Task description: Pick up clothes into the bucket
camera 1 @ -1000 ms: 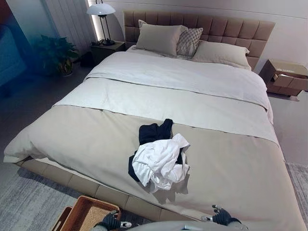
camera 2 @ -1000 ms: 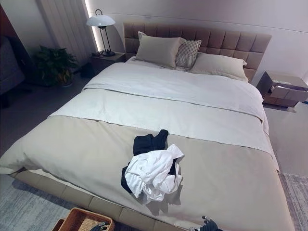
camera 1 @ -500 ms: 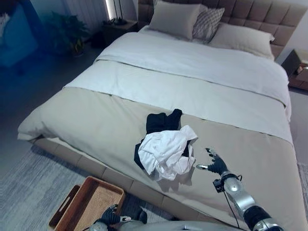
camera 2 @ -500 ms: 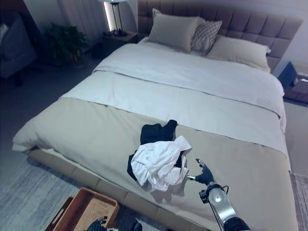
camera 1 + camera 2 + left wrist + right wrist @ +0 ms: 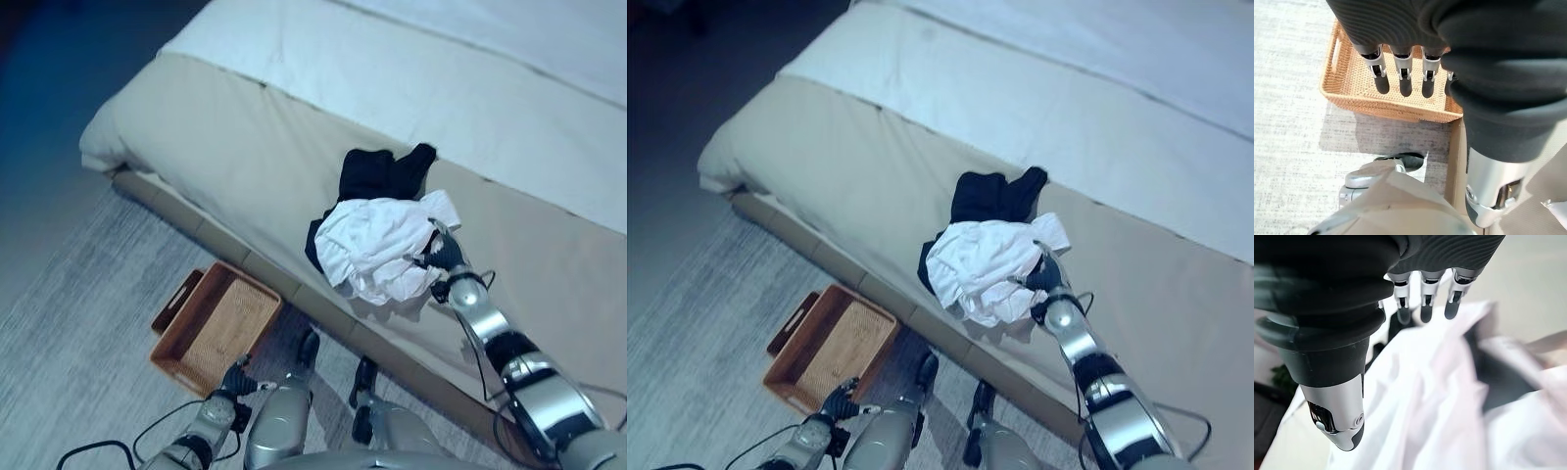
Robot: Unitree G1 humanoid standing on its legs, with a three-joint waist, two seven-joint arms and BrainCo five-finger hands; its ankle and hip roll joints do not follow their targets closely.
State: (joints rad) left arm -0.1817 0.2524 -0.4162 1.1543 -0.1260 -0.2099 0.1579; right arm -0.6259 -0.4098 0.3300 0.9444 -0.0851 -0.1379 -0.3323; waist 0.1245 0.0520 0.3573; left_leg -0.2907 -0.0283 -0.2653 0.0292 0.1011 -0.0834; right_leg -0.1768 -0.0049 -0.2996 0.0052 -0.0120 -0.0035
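My left hand [image 5: 238, 378] hangs low at my near left, above the rug [image 5: 69, 323], with its fingers [image 5: 1402, 78] straight and relaxed, holding nothing. In my left wrist view they point down over the near rim of the basket [image 5: 214, 327], not touching it. The basket stands on the rug just beside the foot of the bed [image 5: 196, 147], to the left of the clothes, and nothing lies in it.

Farther off and to the right, my right arm reaches out over the near edge of the bed. My right hand [image 5: 444, 257] sits at the right edge of the clothes, which lie in one heap on the beige cover near the bed's foot. The white shirt [image 5: 377, 245] is crumpled on top at the near side; the dark garment [image 5: 377, 171] sticks out from under it on the far side and a little on the left. In my right wrist view the fingers [image 5: 1423, 303] are spread slightly and extended above the white cloth, their dark tips just over its folds; I cannot tell whether they touch it. Nothing is pinched between them. From the head views the hand looks to be against the shirt's right side, thumb toward the cloth.

Beyond the heap, the lighter sheet [image 5: 470, 88] crosses the bed.
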